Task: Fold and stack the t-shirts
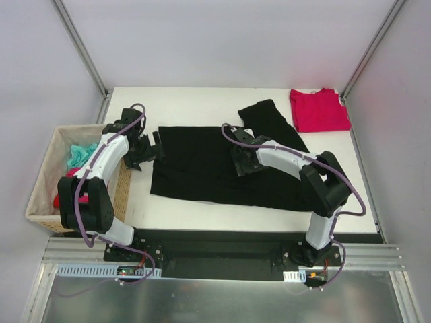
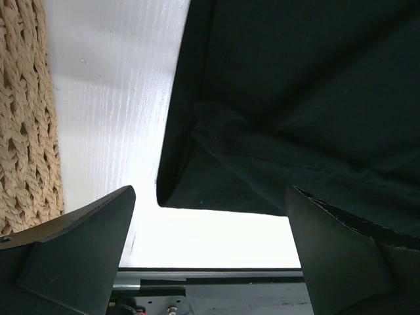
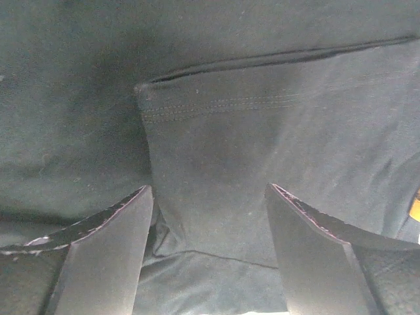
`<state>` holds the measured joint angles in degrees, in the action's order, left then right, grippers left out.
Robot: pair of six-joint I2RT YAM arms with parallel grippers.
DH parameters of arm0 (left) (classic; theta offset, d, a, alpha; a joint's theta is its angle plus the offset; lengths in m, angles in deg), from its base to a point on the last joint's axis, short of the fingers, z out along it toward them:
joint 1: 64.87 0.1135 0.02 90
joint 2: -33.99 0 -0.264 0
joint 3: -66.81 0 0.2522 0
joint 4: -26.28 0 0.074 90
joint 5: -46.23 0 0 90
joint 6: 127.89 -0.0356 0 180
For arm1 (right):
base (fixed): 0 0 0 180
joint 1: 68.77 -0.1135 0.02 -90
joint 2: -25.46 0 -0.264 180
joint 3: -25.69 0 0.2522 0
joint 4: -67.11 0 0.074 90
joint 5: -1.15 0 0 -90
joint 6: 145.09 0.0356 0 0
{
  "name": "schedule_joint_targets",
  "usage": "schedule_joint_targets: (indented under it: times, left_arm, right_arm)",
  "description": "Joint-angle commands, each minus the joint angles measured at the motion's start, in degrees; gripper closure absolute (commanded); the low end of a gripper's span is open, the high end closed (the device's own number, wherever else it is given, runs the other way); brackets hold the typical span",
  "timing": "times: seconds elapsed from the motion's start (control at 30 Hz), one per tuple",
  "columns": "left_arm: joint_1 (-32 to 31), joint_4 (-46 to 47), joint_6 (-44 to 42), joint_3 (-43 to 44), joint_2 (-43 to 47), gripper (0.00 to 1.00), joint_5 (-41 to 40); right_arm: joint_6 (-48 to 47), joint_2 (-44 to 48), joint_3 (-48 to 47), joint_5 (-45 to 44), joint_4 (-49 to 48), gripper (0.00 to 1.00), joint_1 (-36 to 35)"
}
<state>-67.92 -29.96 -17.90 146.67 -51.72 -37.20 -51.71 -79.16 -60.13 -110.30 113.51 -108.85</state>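
The black t-shirt lies spread across the middle of the table, with one sleeve reaching toward the back. The crimson t-shirt rests folded at the back right corner. My left gripper sits at the black shirt's left edge. In the left wrist view it is wide open over bare table, with the shirt's folded corner just ahead. My right gripper is low over the shirt's middle. Its jaws stand open astride a hemmed flap of black cloth.
A woven tan basket stands off the table's left edge, holding teal cloth and red cloth; its wall is close beside my left gripper. The white table shows behind the shirt. Grey walls enclose the back and sides.
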Motion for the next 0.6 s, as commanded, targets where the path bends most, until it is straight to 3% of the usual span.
schedule_joint_targets:
  times: [0.0, 0.17, 0.3, 0.57]
  left_arm:
    - [-0.55, 0.64, -1.18, -0.63, 1.16, 0.01, -0.59]
    - [-0.55, 0.82, -1.09, -0.98, 1.42, 0.01, 0.37]
    - [-2.13, 3.19, -2.06, -2.03, 1.78, 0.01, 6.35]
    - [-3.98, -0.41, -1.62, -3.96, -2.98, 0.01, 5.82]
  right_arm:
    - [0.67, -1.38, -0.90, 0.62, -0.74, 0.29, -0.62]
    - [0.67, -2.34, -0.81, 0.54, -0.65, 0.33, -0.62]
    - [0.84, -2.61, -0.46, -0.43, -0.65, 0.34, -0.62]
    - [0.49, -1.55, 0.07, -1.84, -0.74, 0.34, -0.53]
